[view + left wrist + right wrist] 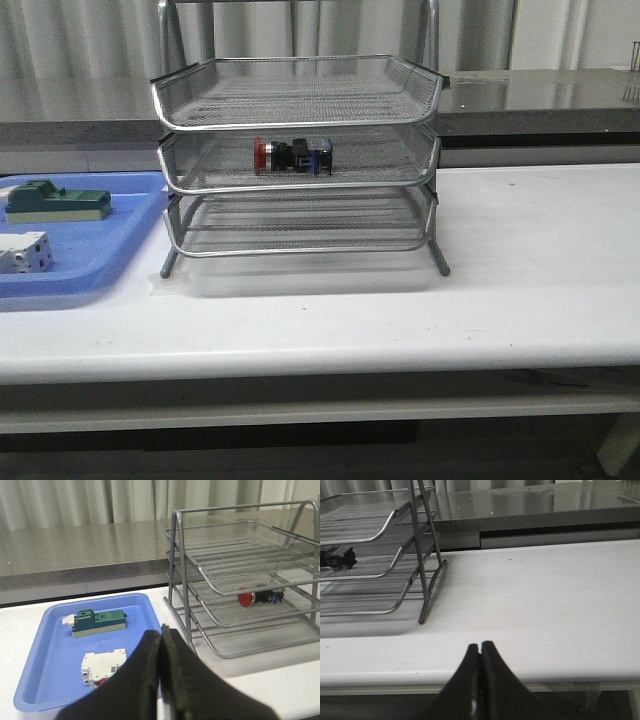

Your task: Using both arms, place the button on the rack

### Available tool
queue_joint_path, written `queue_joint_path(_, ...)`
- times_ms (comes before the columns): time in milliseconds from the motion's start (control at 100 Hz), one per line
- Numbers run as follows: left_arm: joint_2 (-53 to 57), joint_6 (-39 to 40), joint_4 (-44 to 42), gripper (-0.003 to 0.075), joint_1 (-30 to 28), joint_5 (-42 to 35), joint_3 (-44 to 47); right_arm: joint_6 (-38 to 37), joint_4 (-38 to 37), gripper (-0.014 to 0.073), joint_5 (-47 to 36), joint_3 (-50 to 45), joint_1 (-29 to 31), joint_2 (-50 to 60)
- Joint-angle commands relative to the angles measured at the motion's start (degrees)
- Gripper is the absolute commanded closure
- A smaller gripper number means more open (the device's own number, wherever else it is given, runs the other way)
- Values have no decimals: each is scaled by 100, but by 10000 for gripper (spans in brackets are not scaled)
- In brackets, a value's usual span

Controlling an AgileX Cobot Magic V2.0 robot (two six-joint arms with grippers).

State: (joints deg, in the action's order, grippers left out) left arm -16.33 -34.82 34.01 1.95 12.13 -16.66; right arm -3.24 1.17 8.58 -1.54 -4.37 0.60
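Note:
The button [292, 155], with red cap, black body and blue end, lies on its side in the middle tray of the silver wire-mesh rack [300, 100]. It also shows in the left wrist view [260, 596], and its dark end in the right wrist view [336, 558]. My left gripper [161, 630] is shut and empty, hanging near the table's front by the blue tray's right edge, well short of the rack [240, 555]. My right gripper [480, 645] is shut and empty, short of the table's front edge, right of the rack [370, 530]. Neither arm shows in the front view.
A flat blue plastic tray [130, 240] lies left of the rack, holding a green block [55, 202] and a white boxy part [22, 252]. They also show in the left wrist view, the green block [99, 622] and white part [102, 666]. A grey counter [540, 95] runs behind.

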Motion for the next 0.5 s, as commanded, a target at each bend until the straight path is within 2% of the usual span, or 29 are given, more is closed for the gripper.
queue_joint_path(0, -53, 11, 108, 741, -3, -399, -160, 12, -31, 662, -502, 91, 34, 87)
queue_joint_path(310, -53, 11, 68, 741, -3, -412, -160, 12, -31, 662, -502, 91, 34, 87)
queue_joint_path(490, -33, 11, -489, 741, -3, -389, -148, 12, -31, 662, -502, 91, 34, 87)
